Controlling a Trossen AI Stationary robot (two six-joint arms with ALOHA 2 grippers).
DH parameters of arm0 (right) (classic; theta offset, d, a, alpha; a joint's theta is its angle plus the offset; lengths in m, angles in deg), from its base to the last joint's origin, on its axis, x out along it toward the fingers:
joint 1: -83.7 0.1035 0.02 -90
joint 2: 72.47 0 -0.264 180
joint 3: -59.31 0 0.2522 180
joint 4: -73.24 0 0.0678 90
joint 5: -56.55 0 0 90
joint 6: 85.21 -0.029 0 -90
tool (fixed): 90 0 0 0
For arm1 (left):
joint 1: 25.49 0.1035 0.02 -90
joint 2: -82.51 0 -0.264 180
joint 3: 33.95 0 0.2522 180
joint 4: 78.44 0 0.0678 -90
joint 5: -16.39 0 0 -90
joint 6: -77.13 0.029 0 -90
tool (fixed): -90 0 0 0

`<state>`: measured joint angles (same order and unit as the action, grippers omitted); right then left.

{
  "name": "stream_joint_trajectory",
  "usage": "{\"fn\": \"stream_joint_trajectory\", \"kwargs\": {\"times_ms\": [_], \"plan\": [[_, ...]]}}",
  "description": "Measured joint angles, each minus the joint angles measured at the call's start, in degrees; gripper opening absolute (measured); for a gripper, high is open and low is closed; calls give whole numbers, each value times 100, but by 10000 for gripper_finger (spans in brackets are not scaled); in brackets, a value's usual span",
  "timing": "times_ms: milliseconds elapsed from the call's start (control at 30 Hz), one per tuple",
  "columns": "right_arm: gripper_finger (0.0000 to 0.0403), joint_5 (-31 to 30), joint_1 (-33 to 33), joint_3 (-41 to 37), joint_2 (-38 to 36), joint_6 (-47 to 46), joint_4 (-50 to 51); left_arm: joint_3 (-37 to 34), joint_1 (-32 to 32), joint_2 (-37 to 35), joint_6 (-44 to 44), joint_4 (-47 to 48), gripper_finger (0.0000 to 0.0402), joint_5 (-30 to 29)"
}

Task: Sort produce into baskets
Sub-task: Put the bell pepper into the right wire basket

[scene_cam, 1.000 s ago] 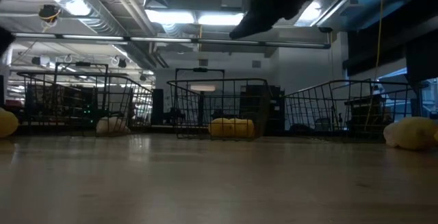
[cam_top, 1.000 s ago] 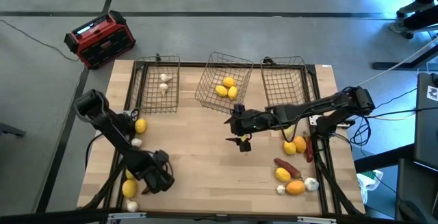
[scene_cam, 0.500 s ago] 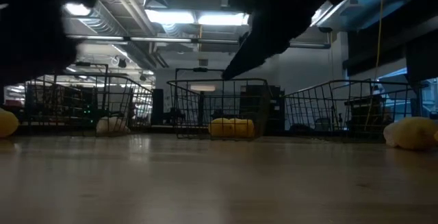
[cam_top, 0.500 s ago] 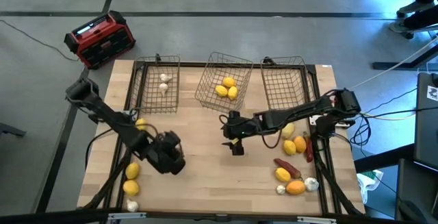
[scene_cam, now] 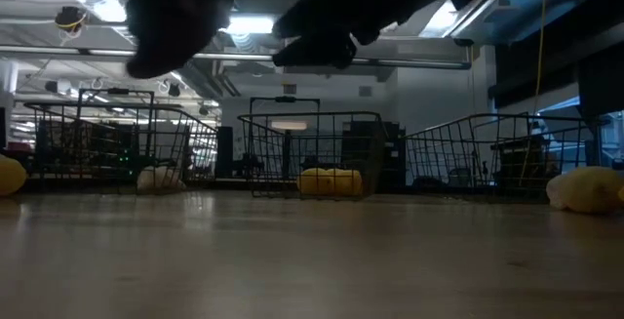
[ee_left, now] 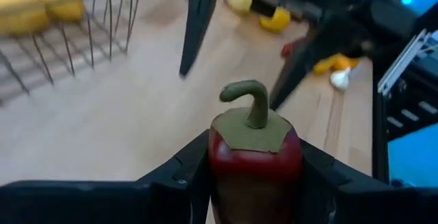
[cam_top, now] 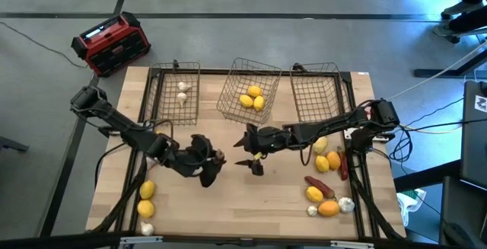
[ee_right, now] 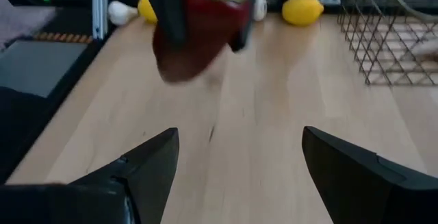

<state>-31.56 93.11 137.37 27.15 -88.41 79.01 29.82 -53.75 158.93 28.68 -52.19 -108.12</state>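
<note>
One red pepper (ee_left: 254,157) clamped inside left end effector (ee_left: 253,176) fingers.

The two arms are crowding the table (cam_top: 228,203) just in front of the middle basket (cam_top: 247,93), nearly meeting there. Bare wood is lying open nearer the front edge.

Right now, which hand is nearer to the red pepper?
Left. The left hand is shut on the red pepper, holding it over mid-table. The right hand is open and empty, facing it from just across, not touching.
</note>
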Motion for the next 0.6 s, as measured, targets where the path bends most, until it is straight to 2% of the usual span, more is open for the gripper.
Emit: {"fn": "stream_joint_trajectory", "kwargs": {"times_ms": [400,500,600], "plan": [[308,572,0,2,230,-440,-1353,1,61,2,1781,-1454,142,-910],[306,657,0,0,408,-579,-1958,1,100,2,1989,-1583,143,-936],[288,714,0,0,501,-698,-2259,1,142,2,2000,-1644,143,-936]]}}
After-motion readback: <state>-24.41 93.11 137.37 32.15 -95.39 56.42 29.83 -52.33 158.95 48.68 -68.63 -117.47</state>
